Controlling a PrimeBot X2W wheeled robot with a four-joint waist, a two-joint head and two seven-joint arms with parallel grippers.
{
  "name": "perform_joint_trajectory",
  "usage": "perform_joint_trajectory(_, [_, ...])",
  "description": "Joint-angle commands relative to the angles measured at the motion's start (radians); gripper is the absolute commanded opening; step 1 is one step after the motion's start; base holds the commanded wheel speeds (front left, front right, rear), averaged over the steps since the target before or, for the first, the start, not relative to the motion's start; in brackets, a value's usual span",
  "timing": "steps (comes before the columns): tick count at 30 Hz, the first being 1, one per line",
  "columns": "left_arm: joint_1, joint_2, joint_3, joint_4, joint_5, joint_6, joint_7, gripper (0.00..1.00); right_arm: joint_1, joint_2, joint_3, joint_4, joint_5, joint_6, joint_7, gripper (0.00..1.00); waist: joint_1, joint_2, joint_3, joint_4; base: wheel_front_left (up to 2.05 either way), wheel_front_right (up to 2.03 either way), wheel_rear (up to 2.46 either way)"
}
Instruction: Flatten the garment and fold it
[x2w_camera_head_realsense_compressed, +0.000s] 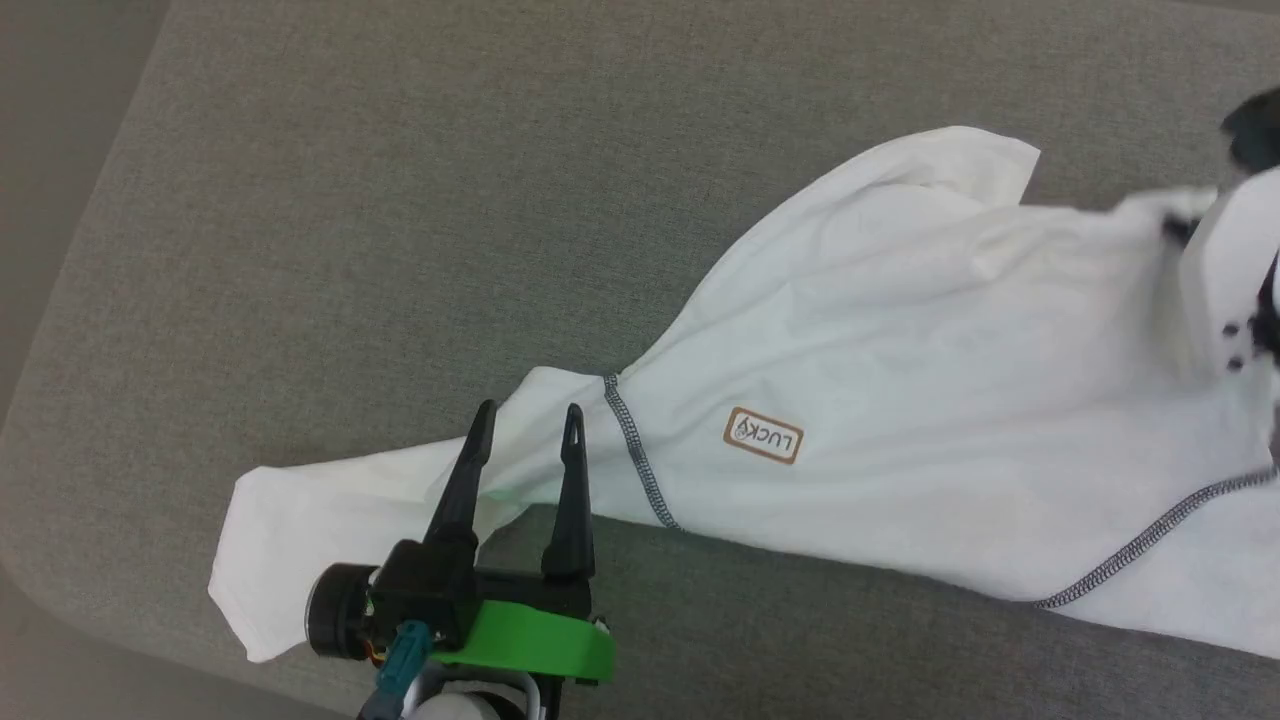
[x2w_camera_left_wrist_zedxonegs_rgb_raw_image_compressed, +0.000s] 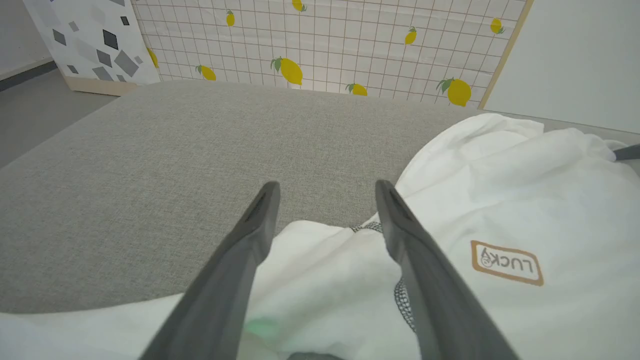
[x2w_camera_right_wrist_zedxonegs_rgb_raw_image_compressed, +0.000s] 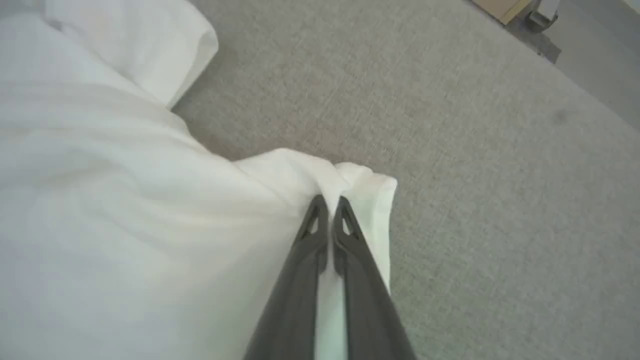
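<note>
Nearest the head camera, your left gripper (x2w_camera_head_realsense_compressed: 530, 407) has its two fingers spread wide and holds nothing. It is poised over the sleeve (x2w_camera_head_realsense_compressed: 340, 520) to the left of the "LUCKY" patch (x2w_camera_head_realsense_compressed: 763, 435), just past the grey seam (x2w_camera_head_realsense_compressed: 635, 450) that runs between them. Its tips do not touch the cloth.

Your right gripper (x2w_camera_right_wrist_zedxonegs_rgb_raw_image_compressed: 330, 200) is clenched on a bunched corner of the garment (x2w_camera_head_realsense_compressed: 900, 380). The right wrist view shows white fabric pinched between the closed fingers. The pale forearm behind it enters the head view well to the right of the patch.

The garment lies slantwise on the grey padded surface (x2w_camera_head_realsense_compressed: 350, 200). Its body spreads up and to the right of the patch, and one sleeve trails down and to the left of it.

Progress, as a judgement: you are early in the flattening stage.
- Done: one corner is secured, and the patch side faces up.
- Left to flatten: the body right of the patch is rumpled and gathered toward the grip, and an upper flap above and to the right of the patch curls over.
- Left to fold: no fold has been made, so you have the whole folding sequence ahead once the body and sleeve are spread smooth.
</note>
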Motion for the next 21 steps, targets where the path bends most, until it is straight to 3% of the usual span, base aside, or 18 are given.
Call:
perform_joint_trajectory(1, [-0.015,-0.006,-0.003,-0.004,0.004,0.001,-0.008,1.0,-0.125,-0.03,-0.002,-0.022,-0.043,-0.002,-0.107,0.0,-0.0001,0.0,0.007,0.014,0.0,0.0,0.0])
perform_joint_trajectory(10, [-0.041,-0.009,-0.049,0.0,-0.014,-0.009,-0.008,1.0,-0.391,-0.121,0.084,-0.002,-0.153,-0.002,-0.324,0.0,-0.0001,0.0,0.077,0.085,0.0,0.0,0.0])
perform_joint_trajectory(11, [-0.046,-0.009,-0.056,0.003,-0.019,-0.01,-0.008,1.0,-0.407,-0.123,0.093,0.02,-0.16,-0.002,-0.334,0.04,-0.0001,0.0,0.086,0.096,0.0,0.0,0.0])
perform_joint_trajectory(12, [-0.05,-0.01,-0.063,0.004,-0.025,-0.008,-0.008,1.0,-0.417,-0.124,0.1,0.038,-0.169,-0.002,-0.344,0.18,-0.0001,0.0,0.091,0.102,0.0,0.0,0.0])
perform_joint_trajectory(13, [-0.056,-0.01,-0.072,0.005,-0.032,-0.006,-0.008,1.0,-0.425,-0.122,0.106,0.061,-0.182,-0.002,-0.353,0.4,-0.0001,0.0,0.099,0.11,0.0,0.0,0.0])
perform_joint_trajectory(14, [-0.061,-0.01,-0.078,0.006,-0.038,-0.003,-0.008,1.0,-0.427,-0.117,0.108,0.081,-0.189,-0.002,-0.359,0.5,-0.0001,0.0,0.103,0.114,0.0,0.0,0.0])
perform_joint_trajectory(15, [-0.067,-0.01,-0.087,0.008,-0.044,0.001,-0.008,1.0,-0.428,-0.11,0.107,0.106,-0.198,-0.002,-0.361,0.98,-0.0001,0.0,0.108,0.118,0.0,0.0,0.0])
perform_joint_trajectory(21, [-0.101,-0.01,-0.11,0.022,-0.06,0.017,-0.008,1.0,-0.411,-0.077,0.117,0.184,-0.204,-0.002,-0.396,1.0,-0.0001,0.0,0.107,0.105,0.0,0.0,0.0])
